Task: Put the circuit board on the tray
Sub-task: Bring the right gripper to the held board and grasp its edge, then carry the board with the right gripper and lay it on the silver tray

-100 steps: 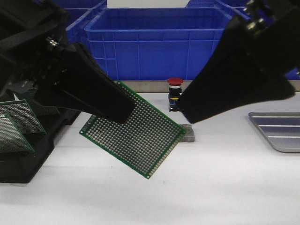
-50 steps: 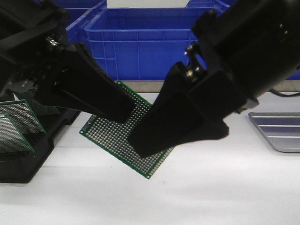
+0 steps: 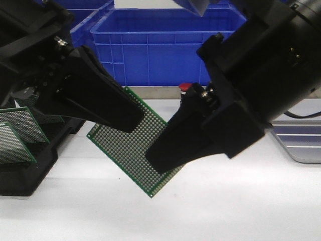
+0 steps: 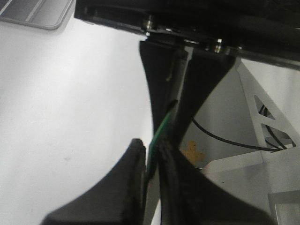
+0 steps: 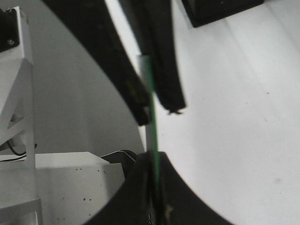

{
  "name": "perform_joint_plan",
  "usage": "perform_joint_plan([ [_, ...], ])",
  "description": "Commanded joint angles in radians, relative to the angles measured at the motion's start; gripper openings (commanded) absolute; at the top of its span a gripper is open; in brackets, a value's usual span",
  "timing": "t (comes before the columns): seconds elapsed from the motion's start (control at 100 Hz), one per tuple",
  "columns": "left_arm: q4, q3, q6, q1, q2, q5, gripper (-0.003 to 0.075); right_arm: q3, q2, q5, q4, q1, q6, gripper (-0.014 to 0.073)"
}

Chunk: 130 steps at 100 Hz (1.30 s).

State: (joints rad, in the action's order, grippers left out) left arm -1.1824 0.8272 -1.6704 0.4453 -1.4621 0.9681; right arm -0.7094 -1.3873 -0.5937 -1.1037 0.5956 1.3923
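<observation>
Both hands [image 3: 131, 120] [image 3: 161, 159] apparently pinch the circuit board [image 3: 131, 150].

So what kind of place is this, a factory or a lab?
Probably an electronics assembly or test bench: blue bins at the back, a black rack holding spare boards, a metal tray, and a red stop button.

Blue bins [image 3: 165, 45] behind; black rack [image 3: 30, 165] holding spare boards [image 3: 17, 133] at left

A white table [image 3: 241, 201] is seen. On it, a black slotted rack [image 3: 30, 165] is set at the left and a silver-grey tray [image 3: 301, 145] at the right; blue bins [image 3: 150, 45] are placed along its far edge.
</observation>
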Motion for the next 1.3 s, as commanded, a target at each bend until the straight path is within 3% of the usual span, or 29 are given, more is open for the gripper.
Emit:
perform_joint_plan([
  [0.0,-0.077,0.026,0.013,0.008,0.025,0.044,0.0216,-0.032,0.025,0.030,-0.048,-0.004,0.000,-0.0063],
  [0.14,-0.078,0.026,0.013,0.008,0.025,0.043,0.0431,-0.032,0.025,0.034,-0.048,-0.004,-0.003,-0.0063],
  [0.24,-0.078,0.026,0.013,0.008,0.025,0.018,0.0501,-0.032,0.030,0.020,-0.048,-0.026,-0.018,-0.0063],
  [0.36,-0.089,0.026,0.013,0.008,0.028,-0.029,0.0505,-0.032,0.034,-0.042,-0.038,-0.114,-0.071,-0.0063],
  [0.53,-0.104,0.026,0.013,0.008,0.028,-0.052,0.0505,-0.032,0.034,-0.212,0.010,-0.346,-0.122,-0.0063],
  [0.68,-0.104,0.026,0.013,0.008,0.028,-0.052,0.0505,-0.032,0.033,-0.137,0.008,-0.567,-0.196,-0.0063],
  [0.83,-0.104,0.026,0.013,0.008,0.028,-0.052,0.0505,-0.032,0.019,-0.023,0.005,-0.707,-0.223,-0.0063],
  [1.02,-0.104,0.026,0.013,0.008,0.028,-0.045,0.0502,-0.032,-0.054,0.120,-0.024,-0.812,-0.263,-0.0063],
  [1.29,-0.104,0.026,0.013,0.008,0.026,-0.039,0.0502,-0.116,-0.225,0.170,-0.078,-0.821,-0.263,-0.0063],
])
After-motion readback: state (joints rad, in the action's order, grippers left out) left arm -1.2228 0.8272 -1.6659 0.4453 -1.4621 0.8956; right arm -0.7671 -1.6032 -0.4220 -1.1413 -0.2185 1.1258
